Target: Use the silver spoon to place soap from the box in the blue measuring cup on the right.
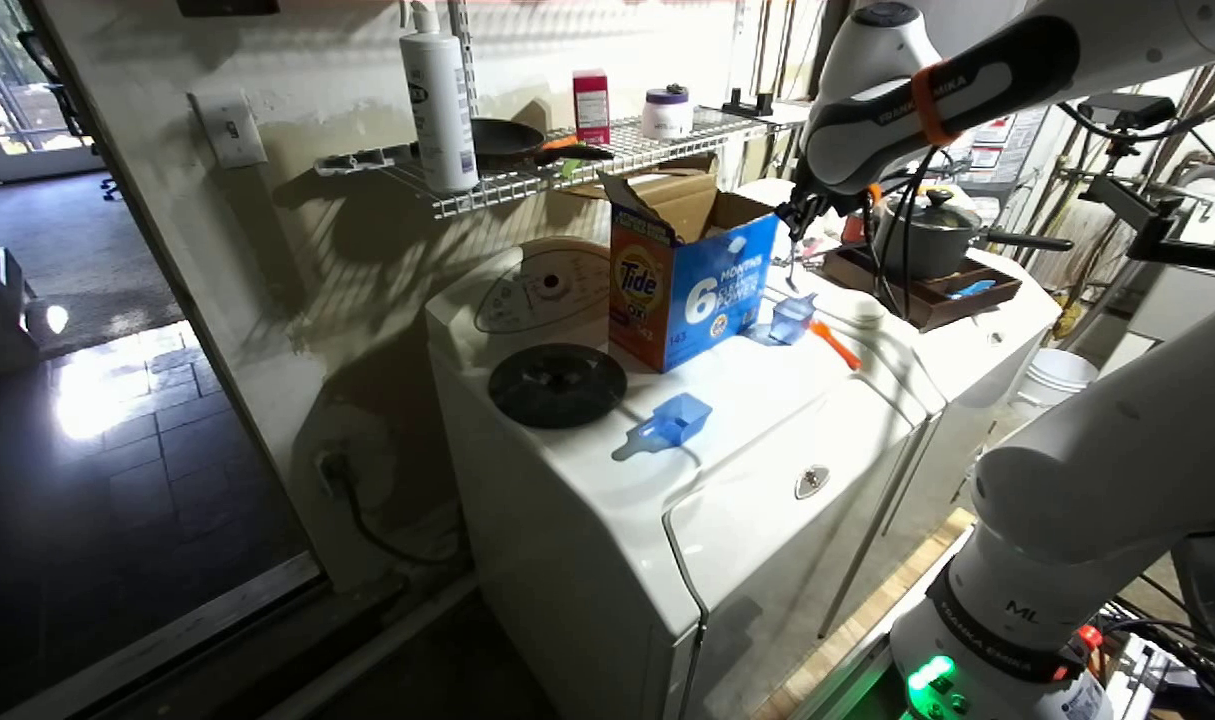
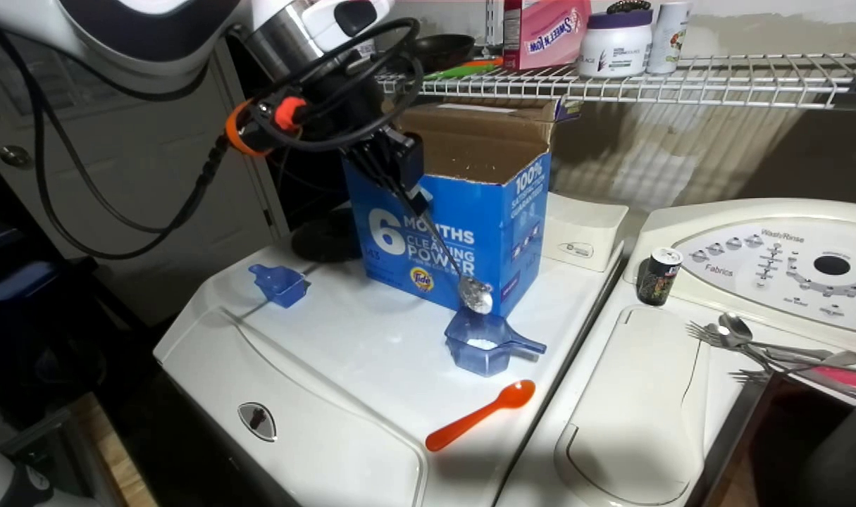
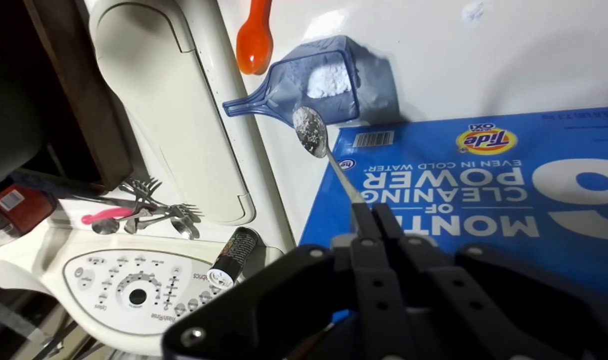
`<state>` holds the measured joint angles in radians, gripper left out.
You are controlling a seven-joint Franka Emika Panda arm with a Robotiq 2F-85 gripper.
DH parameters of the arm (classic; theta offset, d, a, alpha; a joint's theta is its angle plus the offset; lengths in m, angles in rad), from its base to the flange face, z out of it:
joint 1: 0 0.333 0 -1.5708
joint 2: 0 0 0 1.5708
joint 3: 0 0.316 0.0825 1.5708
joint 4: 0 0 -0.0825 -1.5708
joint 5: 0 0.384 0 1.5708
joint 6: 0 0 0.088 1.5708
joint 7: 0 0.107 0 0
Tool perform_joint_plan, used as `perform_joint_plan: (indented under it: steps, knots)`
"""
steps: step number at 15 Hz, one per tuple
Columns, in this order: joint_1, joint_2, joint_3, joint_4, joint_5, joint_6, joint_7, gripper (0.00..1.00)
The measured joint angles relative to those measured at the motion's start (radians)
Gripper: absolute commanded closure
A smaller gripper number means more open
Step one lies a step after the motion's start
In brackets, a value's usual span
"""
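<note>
Tide carton [image 2: 463,211]: cardboard, blue face lettered in white, top flaps open; upright on the counter [image 2: 357,317].
Blue measuring cup [image 2: 478,359]: upright, just beside the carton's blue face, handle reaching past the carton's corner; white powder [image 3: 329,81] inside.
Claw [image 3: 374,209]: in front of the carton's blue face, fingers clamped on a silver spoon [image 3: 314,132].
Silver spoon: slants down before the carton's blue face; powder on the bowl, which hangs at the cup's carton-side rim, contact not discernible.
Second blue measuring cup [image 2: 284,285]: out from the opposite end of the carton's blue face.
Orange spoon [image 2: 477,418]: lying farther from the carton than the powder-holding cup.
Black round disc [image 1: 527,400]: just beside the carton's orange face.
</note>
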<state>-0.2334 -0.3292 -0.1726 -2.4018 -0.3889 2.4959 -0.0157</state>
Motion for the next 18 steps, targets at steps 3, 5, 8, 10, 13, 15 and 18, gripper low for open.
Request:
perform_joint_plan:
  steps: [3,5,8,10,13,15,18]
  knots:
    - [-0.012,-0.015,0.039,0.003,-0.077,-0.043,0.012,0.99]
    - [-0.017,-0.03,0.067,0.012,-0.132,-0.089,0.025,0.99]
    - [-0.023,-0.056,0.106,0.034,-0.224,-0.177,0.047,0.99]
    - [-0.023,-0.076,0.127,0.051,-0.286,-0.237,0.061,0.99]
    - [-0.018,-0.108,0.154,0.069,-0.37,-0.309,0.067,0.99]
    - [-0.006,-0.129,0.165,0.079,-0.415,-0.344,0.067,0.99]
    - [0.019,-0.156,0.177,0.097,-0.471,-0.38,0.067,0.99]
